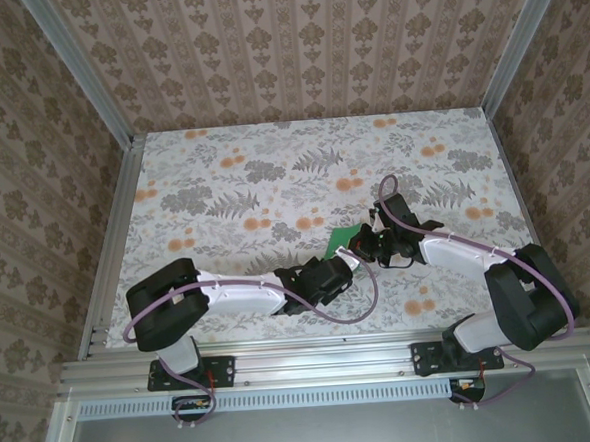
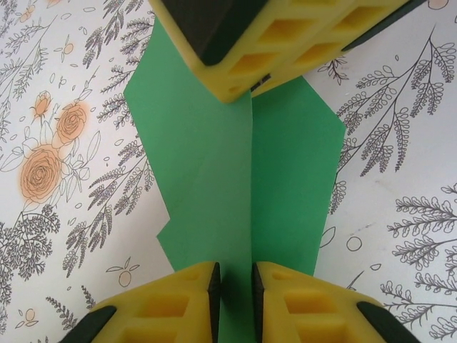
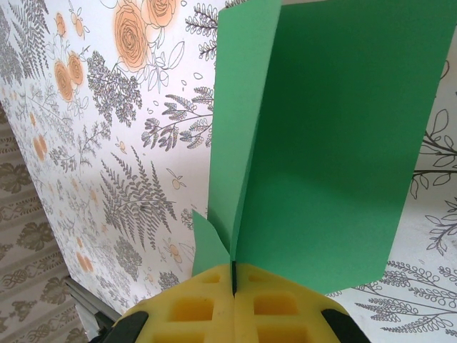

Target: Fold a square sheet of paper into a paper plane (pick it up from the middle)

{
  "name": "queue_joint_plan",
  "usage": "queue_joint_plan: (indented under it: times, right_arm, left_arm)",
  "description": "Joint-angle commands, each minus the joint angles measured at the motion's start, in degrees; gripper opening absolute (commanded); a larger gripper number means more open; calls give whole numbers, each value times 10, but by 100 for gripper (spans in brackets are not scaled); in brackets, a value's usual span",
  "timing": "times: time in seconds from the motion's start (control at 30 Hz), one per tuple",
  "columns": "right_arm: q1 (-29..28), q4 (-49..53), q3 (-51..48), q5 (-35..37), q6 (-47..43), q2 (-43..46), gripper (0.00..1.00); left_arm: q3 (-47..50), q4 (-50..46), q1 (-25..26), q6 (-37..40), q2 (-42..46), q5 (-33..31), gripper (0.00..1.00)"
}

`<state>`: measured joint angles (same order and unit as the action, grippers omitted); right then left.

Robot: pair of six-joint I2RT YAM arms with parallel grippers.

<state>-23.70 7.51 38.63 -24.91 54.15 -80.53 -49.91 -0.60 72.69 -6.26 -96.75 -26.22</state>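
Observation:
The bright green sheet of paper is a smaller creased shape, held off the flowered table between the two arms. My right gripper is shut on its folded edge, and two flaps rise from the jaws like a V. In the left wrist view the green paper shows a centre crease and slanted corners. My left gripper is open by a narrow gap astride that crease at the near end. The right gripper's yellow fingers pinch the far end. In the top view the left gripper meets the right gripper.
Aluminium rails and patterned walls fence the table on three sides. The left arm and right arm lie low across the near part of the table. Open tabletop stretches behind the grippers.

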Motion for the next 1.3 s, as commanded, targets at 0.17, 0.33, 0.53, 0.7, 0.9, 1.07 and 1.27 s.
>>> queue_joint_plan:
  times: [0.17, 0.33, 0.53, 0.7, 0.9, 1.07, 1.27]
  right_arm:
    - [3, 9, 6, -14, -3, 1, 2]
    - [3, 10, 7, -14, -4, 3, 3]
    - [3, 13, 12, -16, -9, 3, 10]
    - [9, 43, 28, -8, -31, 23, 21]
    - [21, 93, 34, 9, -65, 64, 34]
    - [26, 116, 32, 8, -86, 83, 38]
    - [26, 117, 27, -7, -99, 83, 37]
  left_arm:
    - [-8, 10, -12, -7, 3, 9, 5]
    - [-2, 14, -22, -17, 10, 26, 0]
    - [8, 24, -37, -33, 22, 75, 0]
    - [18, 25, -49, -66, 29, 99, 0]
    - [36, 46, -66, -114, 26, 137, 0]
    - [58, 84, -85, -157, 26, 171, 0]
    - [83, 117, -113, -210, 29, 217, 0]
